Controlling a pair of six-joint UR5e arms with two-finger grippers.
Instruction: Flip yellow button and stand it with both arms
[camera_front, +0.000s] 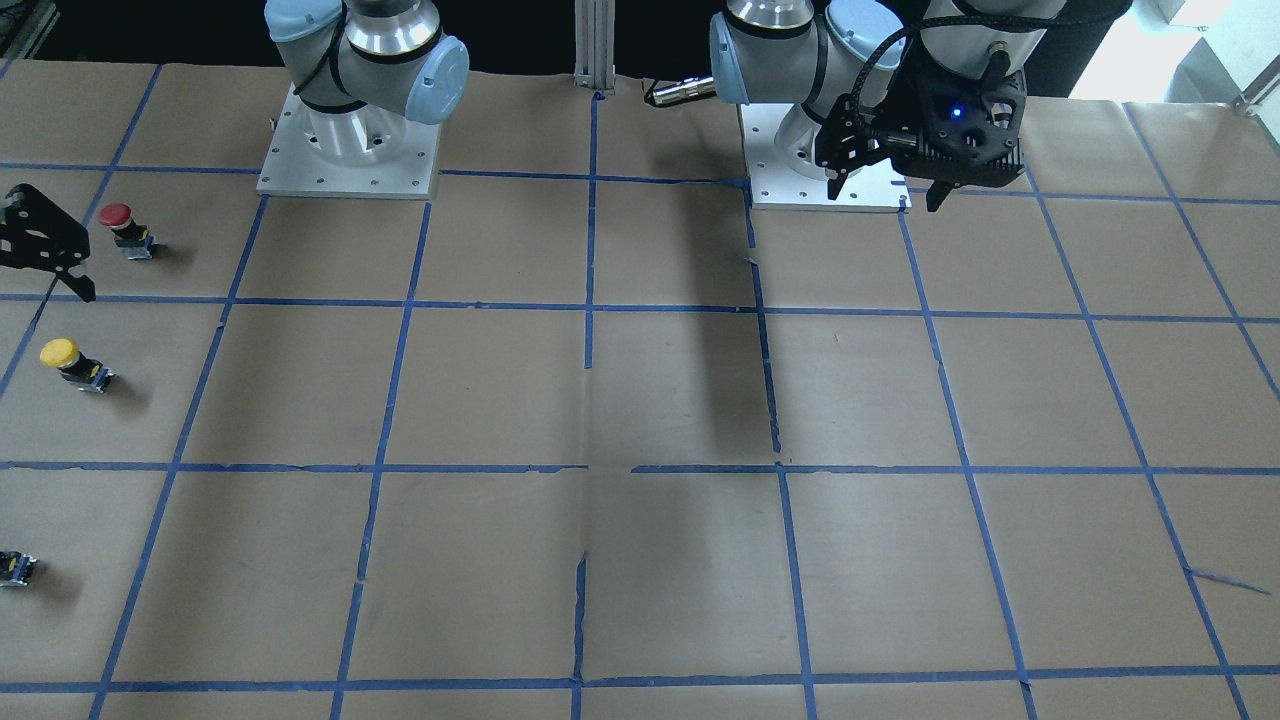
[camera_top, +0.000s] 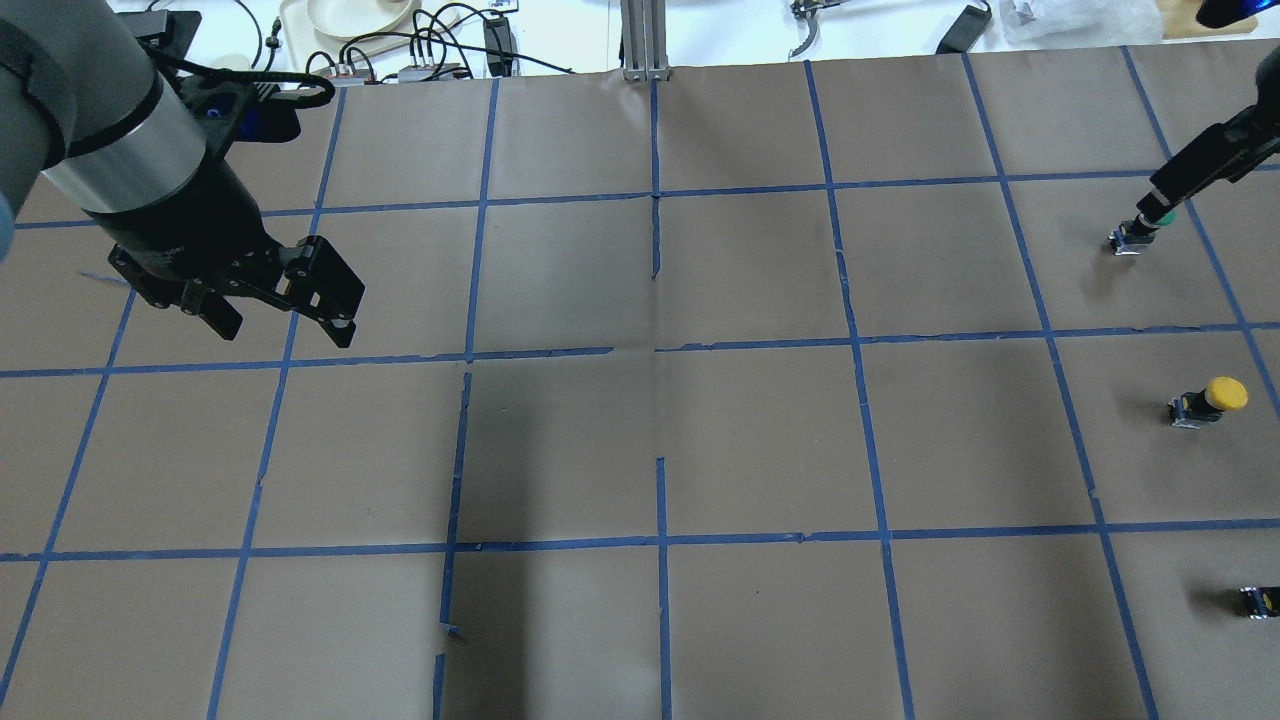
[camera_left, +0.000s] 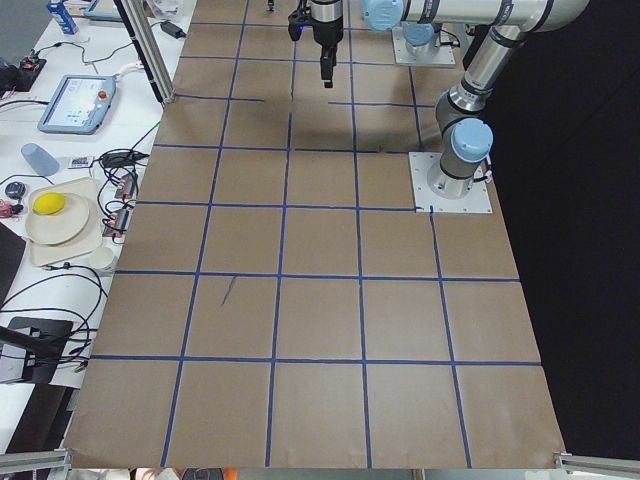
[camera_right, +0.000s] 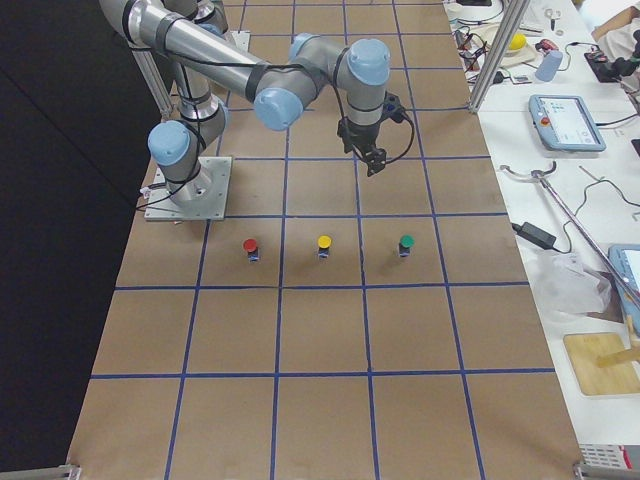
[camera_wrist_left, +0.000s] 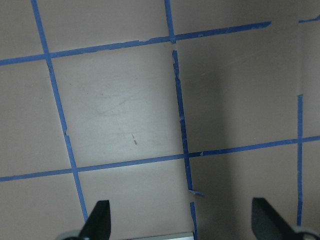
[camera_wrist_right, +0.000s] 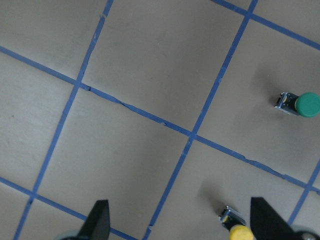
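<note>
The yellow button (camera_top: 1210, 398) appears to stand cap up on the brown paper near the table's right end. It also shows in the front view (camera_front: 70, 362), the right side view (camera_right: 323, 245) and at the bottom edge of the right wrist view (camera_wrist_right: 236, 228). My right gripper (camera_wrist_right: 182, 225) is open and empty. It hovers above the table (camera_right: 373, 160), beside the row of buttons and touching none. My left gripper (camera_top: 285, 330) is open and empty, raised high over the table's left half (camera_front: 887, 195). Its wrist view shows only bare paper between the fingertips (camera_wrist_left: 98, 217).
A green-capped button (camera_wrist_right: 305, 104) and a red-capped button (camera_front: 125, 228) stand either side of the yellow one in a row (camera_right: 406, 243). The arm bases (camera_front: 348, 150) sit on the robot's side. Beyond the table's far edge lie cables and dishes (camera_top: 350, 20).
</note>
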